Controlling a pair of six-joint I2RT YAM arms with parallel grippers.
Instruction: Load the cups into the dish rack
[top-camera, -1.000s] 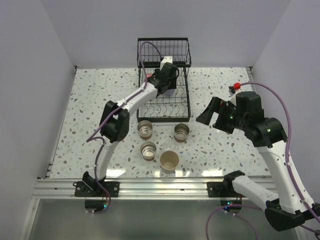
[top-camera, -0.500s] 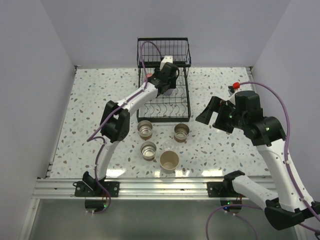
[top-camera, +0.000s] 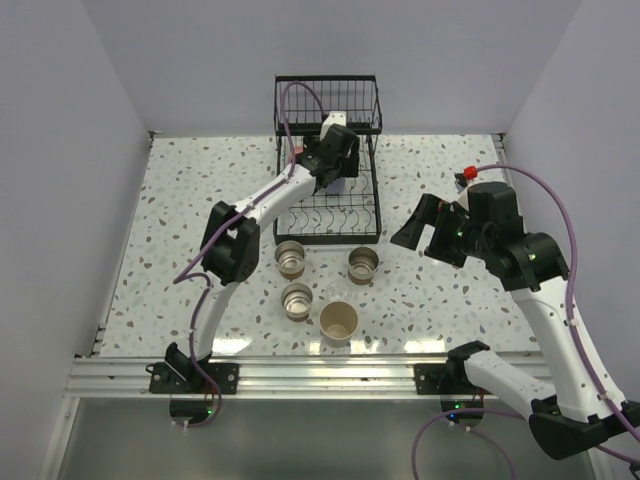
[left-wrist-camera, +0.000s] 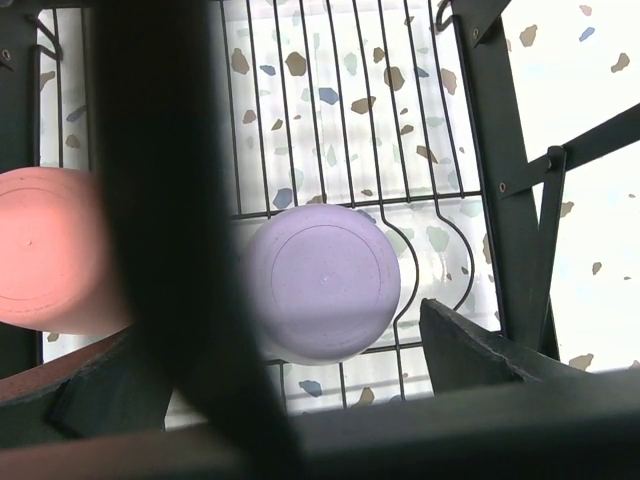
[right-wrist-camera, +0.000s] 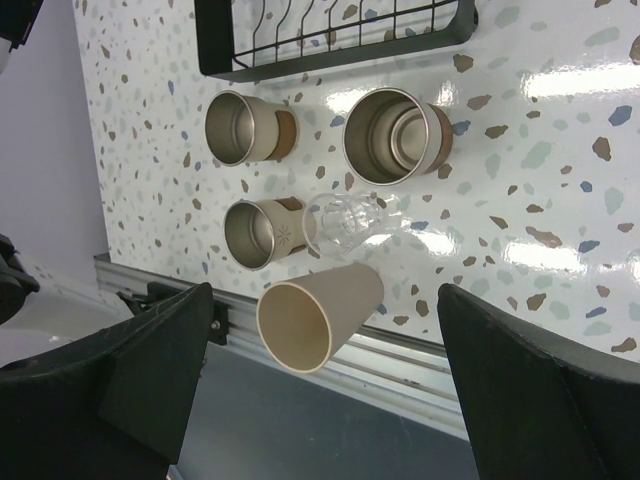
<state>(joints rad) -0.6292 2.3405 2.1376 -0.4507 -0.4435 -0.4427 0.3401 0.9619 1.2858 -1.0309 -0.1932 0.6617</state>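
In the left wrist view, a lavender cup (left-wrist-camera: 320, 295) stands upside down on the wires of the black dish rack (left-wrist-camera: 400, 120), with a coral-pink cup (left-wrist-camera: 50, 260) to its left. My left gripper (top-camera: 337, 168) hangs over the rack, open, its fingers (left-wrist-camera: 480, 350) clear of the lavender cup. On the table in front of the rack are three brown cups (right-wrist-camera: 245, 128) (right-wrist-camera: 395, 135) (right-wrist-camera: 262, 230), a clear cup (right-wrist-camera: 350, 222) and a beige cup (right-wrist-camera: 320, 312). My right gripper (top-camera: 425, 225) is open and empty, raised to the right of them.
The rack's upright wire basket (top-camera: 328, 100) stands at the back against the wall. The aluminium rail (top-camera: 320, 375) runs along the table's near edge just in front of the beige cup (top-camera: 339, 322). A dark blurred bar (left-wrist-camera: 160, 220) crosses the left wrist view close to the lens.
My left gripper has opened over the rack and let go of the lavender cup, which now rests on the wires. The right arm has stayed still.
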